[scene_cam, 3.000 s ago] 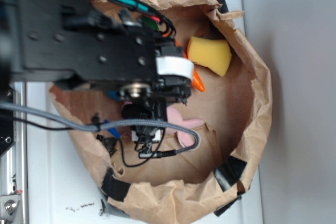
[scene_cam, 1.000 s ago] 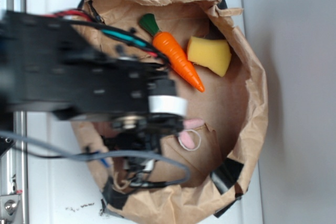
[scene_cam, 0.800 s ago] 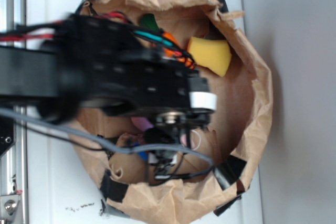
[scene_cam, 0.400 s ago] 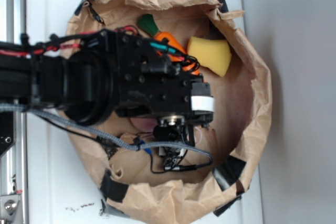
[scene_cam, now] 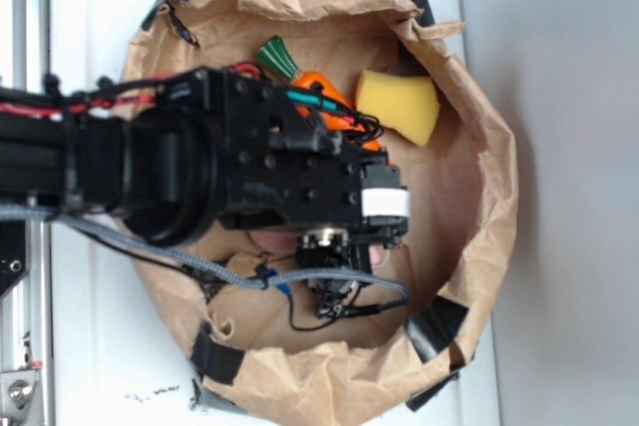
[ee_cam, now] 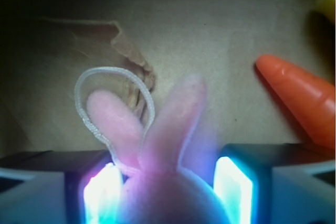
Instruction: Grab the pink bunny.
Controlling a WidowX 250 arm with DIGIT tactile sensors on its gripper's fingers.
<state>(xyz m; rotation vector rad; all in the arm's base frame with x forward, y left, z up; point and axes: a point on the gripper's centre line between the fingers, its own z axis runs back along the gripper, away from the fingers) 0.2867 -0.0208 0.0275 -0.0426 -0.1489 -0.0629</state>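
Open paper floor (ee_cam: 220, 40) ahead; carrot (ee_cam: 302, 100) right of hand (ee_cam: 168, 190).

A crumpled brown paper bag (scene_cam: 479, 177), taped black at its rim, lies on a white bench (scene_cam: 100, 366). Inside lie an orange toy carrot (ee_cam: 302, 98) and, beside it, a yellow sponge (scene_cam: 399, 104).

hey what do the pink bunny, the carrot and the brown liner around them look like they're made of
The pink bunny looks like soft plush: fuzzy, blurred edges on its ears, with a thin woven white loop. The carrot seems smooth and matte, probably plastic or rubber, with faint ridges. The brown liner looks like kraft paper: creased, torn edges, held with black tape.
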